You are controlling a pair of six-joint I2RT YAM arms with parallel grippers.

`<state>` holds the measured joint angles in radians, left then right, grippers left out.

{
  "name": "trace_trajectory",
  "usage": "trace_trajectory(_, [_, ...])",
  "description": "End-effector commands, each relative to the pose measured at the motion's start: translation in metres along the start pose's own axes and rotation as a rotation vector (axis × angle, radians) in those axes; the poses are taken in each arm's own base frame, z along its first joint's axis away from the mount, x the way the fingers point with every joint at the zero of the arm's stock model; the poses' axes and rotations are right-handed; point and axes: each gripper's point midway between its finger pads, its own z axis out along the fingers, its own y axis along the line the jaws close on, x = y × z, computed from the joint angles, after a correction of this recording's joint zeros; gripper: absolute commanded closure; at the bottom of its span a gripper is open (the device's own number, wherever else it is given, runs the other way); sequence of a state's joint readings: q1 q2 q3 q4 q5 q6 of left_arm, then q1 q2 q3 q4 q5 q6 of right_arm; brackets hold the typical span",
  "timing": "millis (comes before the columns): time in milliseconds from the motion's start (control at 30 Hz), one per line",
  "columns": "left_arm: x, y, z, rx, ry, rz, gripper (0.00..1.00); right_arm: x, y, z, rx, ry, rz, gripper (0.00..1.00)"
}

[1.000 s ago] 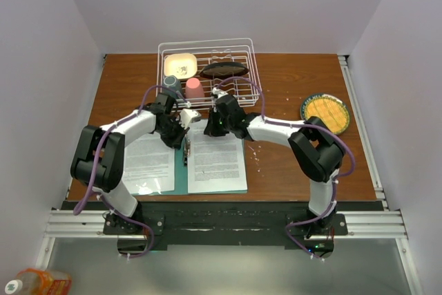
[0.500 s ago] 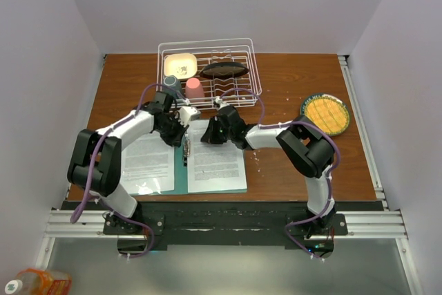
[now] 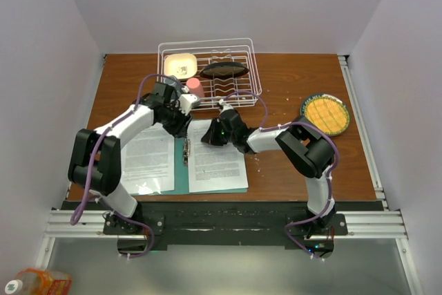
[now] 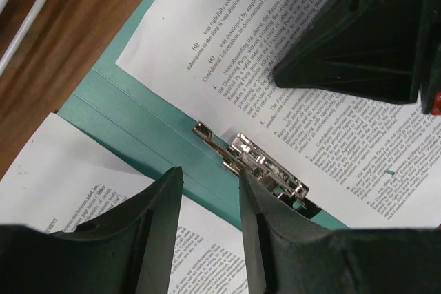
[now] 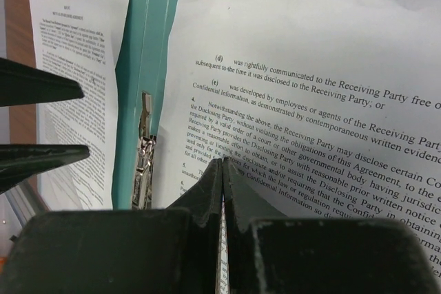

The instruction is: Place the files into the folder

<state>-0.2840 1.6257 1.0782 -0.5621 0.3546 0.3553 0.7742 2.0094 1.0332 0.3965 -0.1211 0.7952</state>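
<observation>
Teal folder (image 3: pixel 180 177) lies open on the wooden table (image 3: pixel 290 81), low and left of centre in the overhead view, with one printed sheet on each half: the left sheet (image 3: pixel 147 160) and the right sheet (image 3: pixel 217 160). The left claw (image 3: pixel 178 122) hangs over the top of the spine, and the right claw (image 3: pixel 209 136) rests on the upper left corner of the right sheet.

From the left wrist, the left claw (image 4: pixel 209 178) is spread, with nothing between its fingers. Through the gap shows the metal clip (image 4: pixel 265 170) on the teal spine, just below the claw. The right claw fills the upper right of this frame, pressing on the right sheet.

From the right wrist, the right claw (image 5: pixel 222 166) is pressed together, its tips down on the printed text. I cannot tell whether it nips any paper. The clip sits at lower left, beside the sheet's inner edge.

Judging by this, the step in hand is fixing the right sheet at the clip. The next move likely calls for the left claw to work the clip while the right claw pins the floppy paper so it does not slide or buckle
</observation>
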Motion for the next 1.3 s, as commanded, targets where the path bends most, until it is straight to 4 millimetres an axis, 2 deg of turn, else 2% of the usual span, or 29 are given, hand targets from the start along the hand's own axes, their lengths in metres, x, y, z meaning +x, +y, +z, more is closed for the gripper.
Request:
trace_trajectory(0, [-0.019,0.012,0.015,-0.024,-0.045,-0.043,0.57,0.019,-0.030,-0.006,0.119,0.025,0.012,1.00])
trace_trajectory(300, [-0.027,0.019,0.030,-0.020,-0.055,-0.073,0.56,0.036,-0.030,-0.004,0.126,0.055,0.014,1.00])
trace_trajectory(500, [-0.032,0.022,0.033,-0.031,-0.072,-0.098,0.50,0.043,-0.031,-0.003,0.131,0.068,0.009,1.00])
trace_trajectory(933, [-0.005,0.023,0.049,-0.030,0.017,-0.112,0.54,0.049,-0.043,-0.007,0.178,0.071,0.017,1.00])
trace_trajectory(1033, [-0.008,0.022,0.047,-0.026,0.011,-0.109,0.62,0.050,-0.047,-0.007,0.193,0.071,0.023,1.00])
trace_trajectory(1067, [-0.008,0.021,0.046,-0.021,0.012,-0.110,0.70,0.052,-0.047,-0.007,0.196,0.074,0.023,1.00])
trace_trajectory(1167, [-0.017,0.018,0.037,-0.010,-0.004,-0.099,0.84,0.054,-0.052,-0.008,0.211,0.082,0.031,1.00])
trace_trajectory(1267, [-0.027,0.016,0.025,-0.009,-0.031,-0.084,0.85,0.056,-0.056,-0.007,0.234,0.084,0.038,1.00])
